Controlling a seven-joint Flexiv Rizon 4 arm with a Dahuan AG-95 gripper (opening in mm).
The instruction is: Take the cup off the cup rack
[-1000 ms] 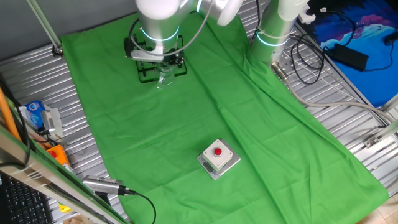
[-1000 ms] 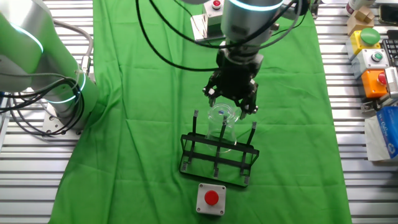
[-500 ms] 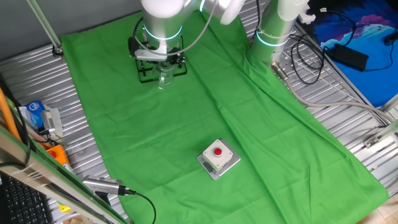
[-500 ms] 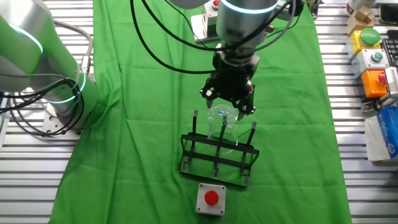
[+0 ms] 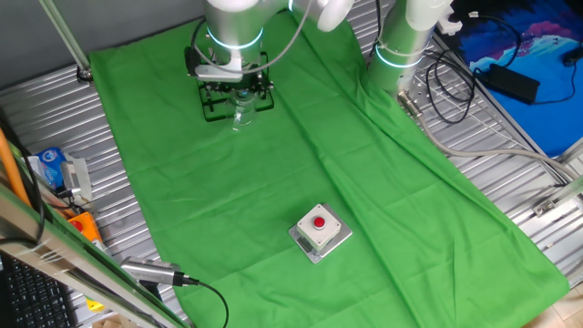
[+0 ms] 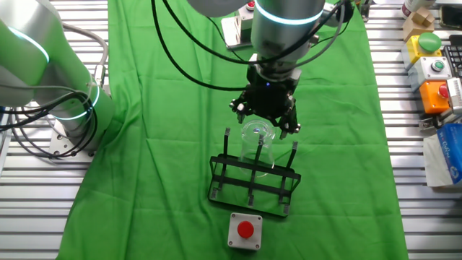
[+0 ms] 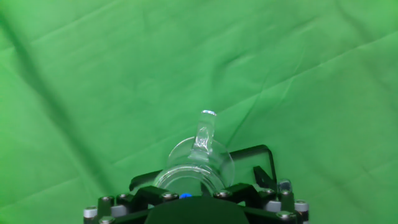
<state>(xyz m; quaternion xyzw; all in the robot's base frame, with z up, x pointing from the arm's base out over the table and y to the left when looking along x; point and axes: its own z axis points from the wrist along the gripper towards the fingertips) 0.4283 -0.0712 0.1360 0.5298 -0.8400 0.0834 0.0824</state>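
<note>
The gripper [image 6: 264,124] is seen spread wide, holding nothing, above the cup [image 6: 258,135]; it should be lowered squarely over the rack [image 6: 253,184].

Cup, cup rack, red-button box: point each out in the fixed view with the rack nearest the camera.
cup [image 6: 258,134]: the other fixed view, glass body.
cup rack [image 6: 253,189]: the other fixed view, front wire rail.
red-button box [image 6: 246,230]: the other fixed view, red button.

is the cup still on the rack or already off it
On the rack. In the other fixed view the cup sits over an upright peg of the cup rack, with the gripper just above it.
</note>
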